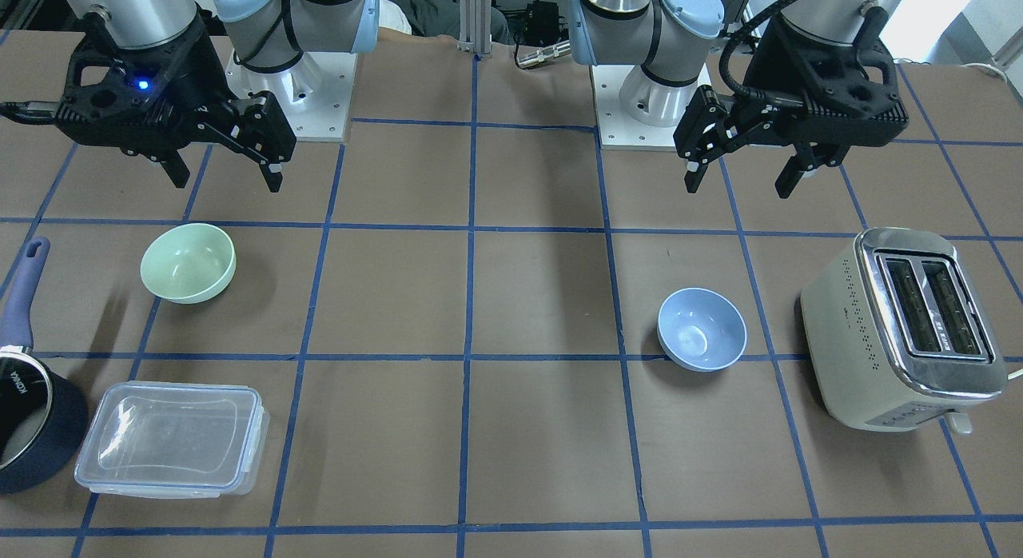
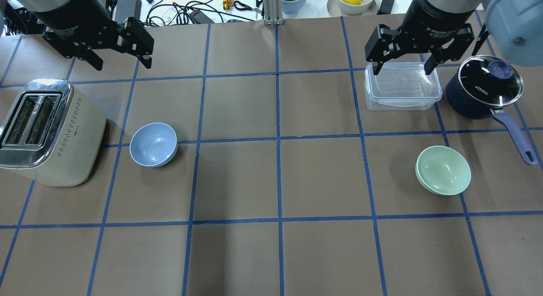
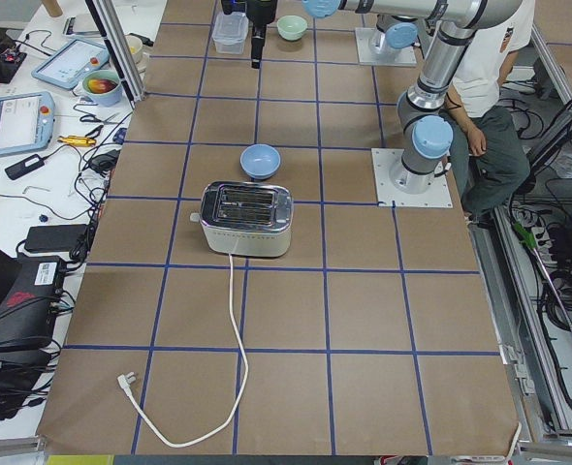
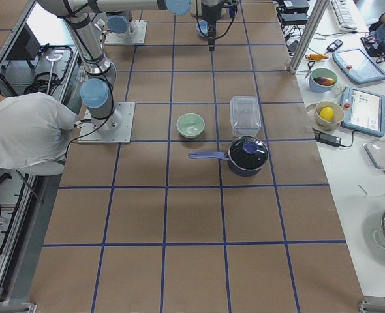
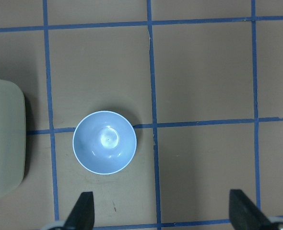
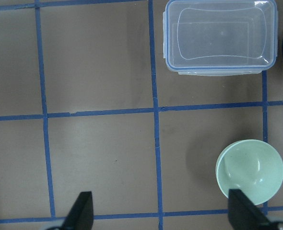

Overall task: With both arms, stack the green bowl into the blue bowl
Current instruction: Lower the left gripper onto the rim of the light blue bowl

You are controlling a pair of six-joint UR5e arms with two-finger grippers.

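The green bowl [image 1: 189, 263] stands upright and empty on the table on the right arm's side; it also shows in the overhead view [image 2: 443, 170] and the right wrist view [image 6: 249, 171]. The blue bowl [image 1: 702, 329] stands upright and empty on the left arm's side, seen also in the overhead view [image 2: 153, 144] and the left wrist view [image 5: 104, 142]. My left gripper [image 1: 739, 186] is open and empty, high above the table, back from the blue bowl. My right gripper [image 1: 228, 182] is open and empty, high above the table, back from the green bowl.
A cream toaster [image 2: 46, 130] stands left of the blue bowl. A clear lidded plastic container [image 2: 402, 86] and a dark navy saucepan [image 2: 485, 90] with a glass lid stand beyond the green bowl; the pan's handle [image 2: 515, 137] points toward the arm bases.
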